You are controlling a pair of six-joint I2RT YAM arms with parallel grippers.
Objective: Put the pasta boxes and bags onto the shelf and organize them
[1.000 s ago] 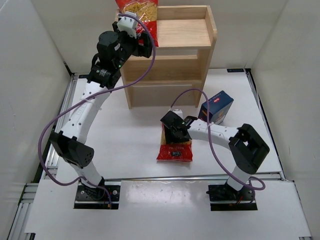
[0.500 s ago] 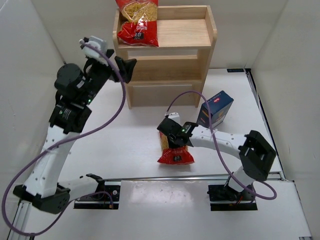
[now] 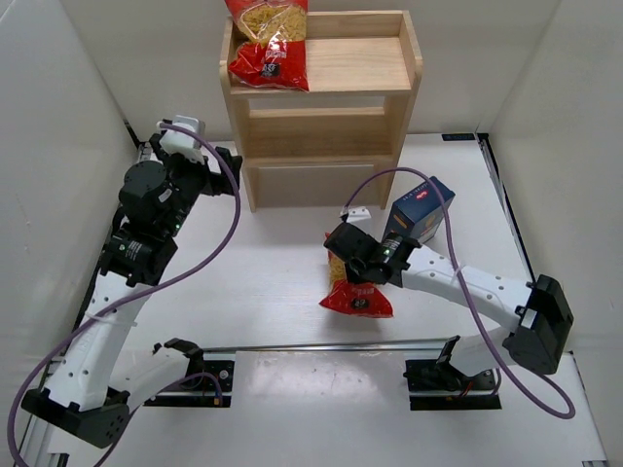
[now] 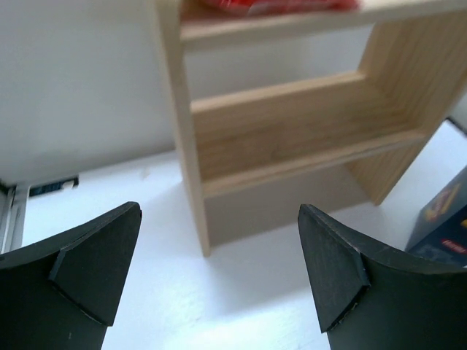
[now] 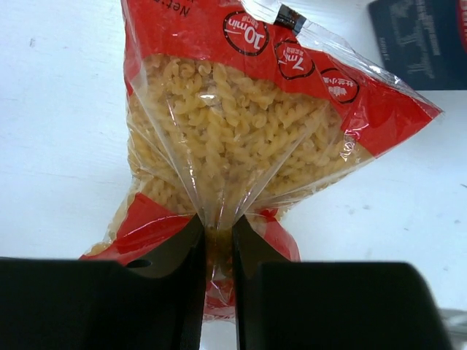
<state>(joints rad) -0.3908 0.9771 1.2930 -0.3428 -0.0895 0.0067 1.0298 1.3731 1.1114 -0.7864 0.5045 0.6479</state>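
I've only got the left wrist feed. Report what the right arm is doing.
Observer: The right gripper is shut on a red fusilli bag, pinching its clear film.
Operator: Give me the top tier; I see just a red sliver.
Observer: A second red pasta bag lies at the left end of the top tier of the shelf.
Operator: Now place the blue box.
Observer: The blue pasta box stands on the table, right of the held bag, near the shelf's right end.

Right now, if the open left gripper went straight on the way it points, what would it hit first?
Probably the light natural-wood open shelving unit, around its left side panel and lower tiers, which sit ahead between the fingers of the left gripper. Nothing shows in between; depth is unclear.
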